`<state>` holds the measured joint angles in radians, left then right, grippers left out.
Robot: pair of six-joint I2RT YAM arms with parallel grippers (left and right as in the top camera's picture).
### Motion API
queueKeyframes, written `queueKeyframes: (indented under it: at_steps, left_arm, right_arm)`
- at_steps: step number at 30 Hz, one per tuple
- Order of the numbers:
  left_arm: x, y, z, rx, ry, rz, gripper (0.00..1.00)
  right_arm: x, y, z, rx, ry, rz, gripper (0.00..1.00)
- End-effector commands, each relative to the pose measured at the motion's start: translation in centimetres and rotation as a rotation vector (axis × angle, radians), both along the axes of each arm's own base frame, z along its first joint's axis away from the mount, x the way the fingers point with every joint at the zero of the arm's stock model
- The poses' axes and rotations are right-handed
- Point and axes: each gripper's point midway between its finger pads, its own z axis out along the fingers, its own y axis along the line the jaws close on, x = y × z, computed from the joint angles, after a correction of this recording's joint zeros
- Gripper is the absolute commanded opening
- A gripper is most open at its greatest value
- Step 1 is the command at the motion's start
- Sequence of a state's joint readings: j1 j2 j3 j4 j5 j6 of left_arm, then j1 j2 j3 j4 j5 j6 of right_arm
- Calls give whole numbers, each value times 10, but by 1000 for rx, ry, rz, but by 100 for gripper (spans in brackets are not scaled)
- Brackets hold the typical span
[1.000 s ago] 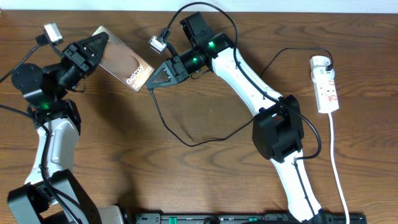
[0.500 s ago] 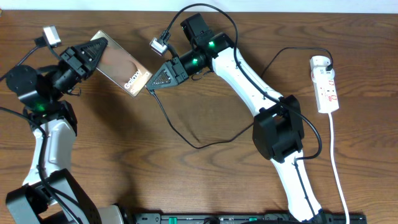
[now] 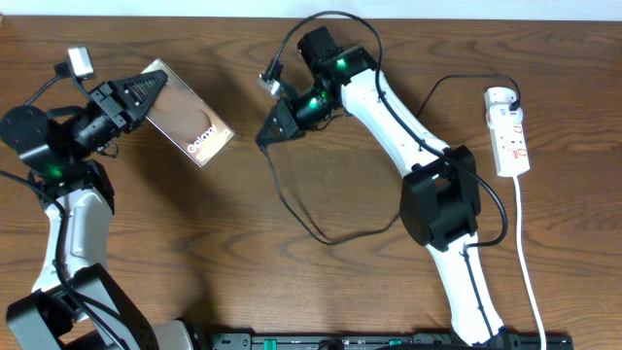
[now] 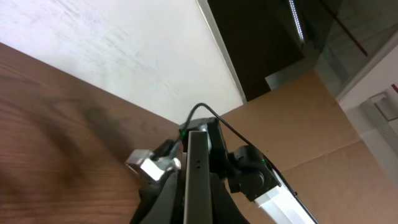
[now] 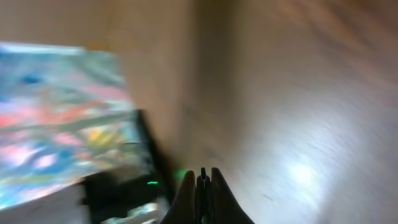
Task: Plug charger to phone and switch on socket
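My left gripper (image 3: pixel 134 94) is shut on the phone (image 3: pixel 185 117), a flat brownish slab with white "Galaxy" lettering, held tilted above the table's far left. In the left wrist view the phone (image 4: pixel 198 177) shows edge-on between the jaws (image 4: pixel 199 205). My right gripper (image 3: pixel 267 133) is shut on the charger's black plug tip (image 5: pixel 203 179), a short way right of the phone and apart from it. The thin black charger cable (image 3: pixel 321 233) loops over the table to a white adapter (image 3: pixel 501 97) on the socket (image 3: pixel 511 136), a white power strip at the far right.
The socket's thicker white cord (image 3: pixel 530 262) runs down the right side toward the front edge. A black rail (image 3: pixel 389 340) lies along the front edge. The right arm (image 3: pixel 408 136) spans the middle of the table.
My right gripper has pulled back to the right with the plug tip, away from the phone. My left gripper has shifted the phone slightly toward the front edge. The cable loop has moved right.
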<state>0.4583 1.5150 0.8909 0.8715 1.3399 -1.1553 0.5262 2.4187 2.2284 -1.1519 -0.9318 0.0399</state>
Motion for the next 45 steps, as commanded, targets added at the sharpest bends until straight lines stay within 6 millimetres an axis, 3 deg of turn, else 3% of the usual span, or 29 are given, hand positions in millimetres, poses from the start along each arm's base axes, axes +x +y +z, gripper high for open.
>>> queueKeyframes:
  at_steps: [1, 3, 6, 9, 14, 18, 25, 29, 31, 34, 37, 45]
  left_arm:
    - [-5, -2, 3, 0, -2, -16, 7]
    - [-5, -3, 3, 2, -3, -20, 7]
    - [-8, -5, 2, 21, -17, -37, 7]
    - [-9, -6, 1, 25, -17, -51, 7]
    - [-11, -7, 0, 32, -23, -62, 7]
    - [-11, -7, 0, 36, -28, -60, 7]
    - [-11, -7, 0, 36, -28, -60, 7]
    - [-11, -7, 0, 41, -33, -59, 7]
    - [-11, -7, 0, 41, -33, -60, 7]
    - [-11, -7, 0, 41, -33, -59, 7]
    - [-11, -7, 0, 41, -33, -60, 7]
    - [-11, -7, 0, 41, -33, -60, 7]
  right_arm:
    - [31, -44, -31, -366, -154, -144, 1]
    - [44, -80, -50, -610, -195, -264, 1]
    - [60, -139, -60, -948, -270, -466, 1]
    - [61, -164, -63, -1079, -295, -550, 1]
    - [49, -169, -92, -1109, -249, -533, 1]
    - [37, -159, -122, -1054, -183, -507, 1]
    - [37, -154, -131, -1023, -175, -508, 3]
    - [36, -152, -131, -1012, -167, -506, 42]
    - [37, -152, -130, -1010, -169, -505, 57]
    - [41, -154, -128, -1004, -171, -516, 64]
    - [39, -152, -128, -984, -144, -513, 64]
    - [10, -140, -128, -966, 23, -529, 72]
